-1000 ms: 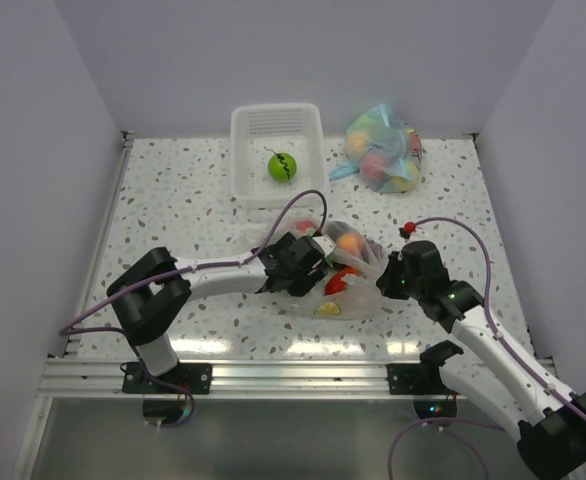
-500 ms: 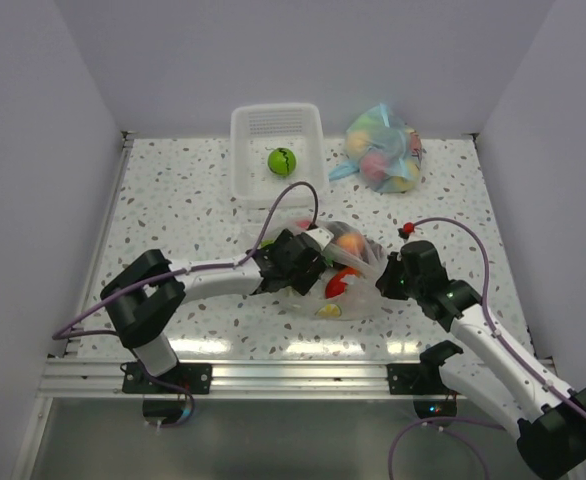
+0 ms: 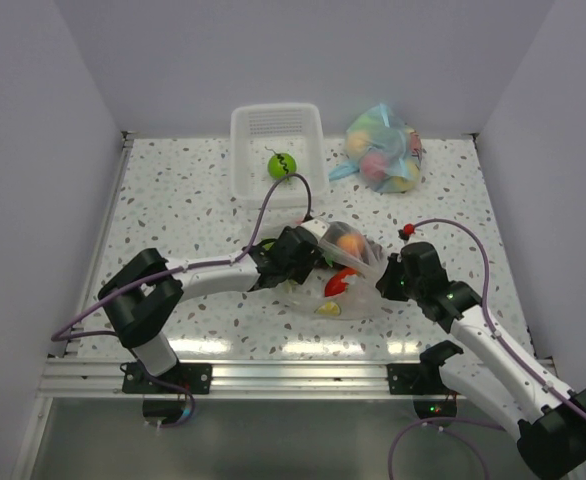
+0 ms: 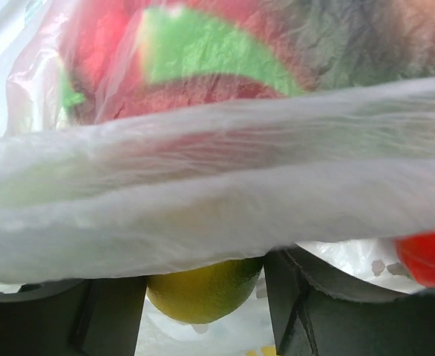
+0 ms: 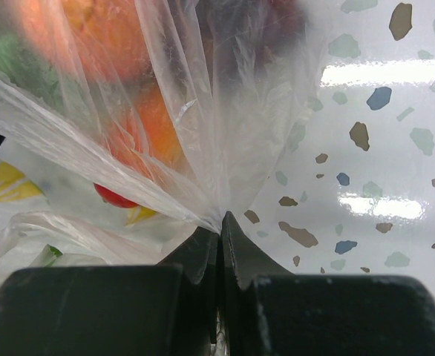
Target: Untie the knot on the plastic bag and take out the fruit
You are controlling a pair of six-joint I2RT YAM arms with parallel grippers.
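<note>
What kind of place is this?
Probably a robot test booth: plain lilac walls box in a speckled white table with two white robot arms bolted at its edge, handling a clear crinkly plastic bag of toy fruit.

Top view: high, behind the arm bases, angled down over the whole tabletop (image 3: 173, 210).
Left wrist: pressed against the plastic bag (image 4: 217, 185), film filling the frame.
Right wrist: low, close, facing past the right hand (image 5: 219, 222) onto the same bag.
</note>
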